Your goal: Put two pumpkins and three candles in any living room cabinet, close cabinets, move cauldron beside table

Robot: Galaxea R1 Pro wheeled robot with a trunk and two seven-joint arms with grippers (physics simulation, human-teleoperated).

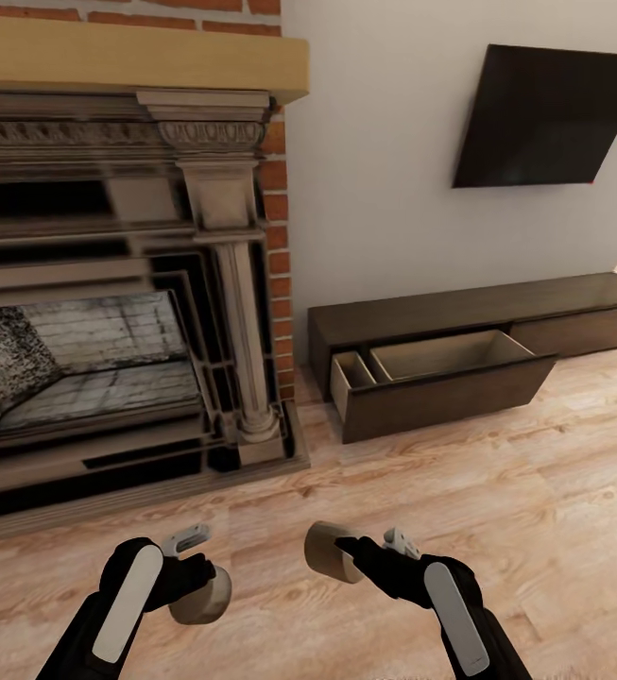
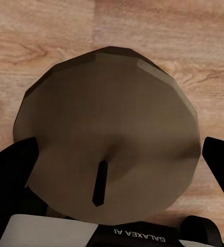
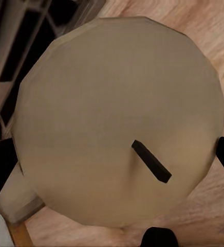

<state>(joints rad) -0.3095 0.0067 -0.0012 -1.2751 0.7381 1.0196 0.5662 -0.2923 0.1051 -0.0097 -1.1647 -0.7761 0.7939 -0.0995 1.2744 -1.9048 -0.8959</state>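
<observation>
- Your left pincer (image 1: pixel 195 587) grips a candle (image 1: pixel 201 597) over the floor (image 1: pixel 497 491).
- Your right pincer (image 1: pixel 351 555) clamps another candle (image 1: pixel 329 552).
- Far right, the cabinet (image 1: pixel 478 340) has one drawer (image 1: pixel 445 378) open.

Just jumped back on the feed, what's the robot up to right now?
It is carrying two candles, one in each gripper: the left gripper is shut on one candle and the right gripper on the other candle. It faces the brick fireplace. Ahead to the right, the low dark cabinet below the wall TV has one drawer pulled open. The part of its inside in view holds nothing.
</observation>
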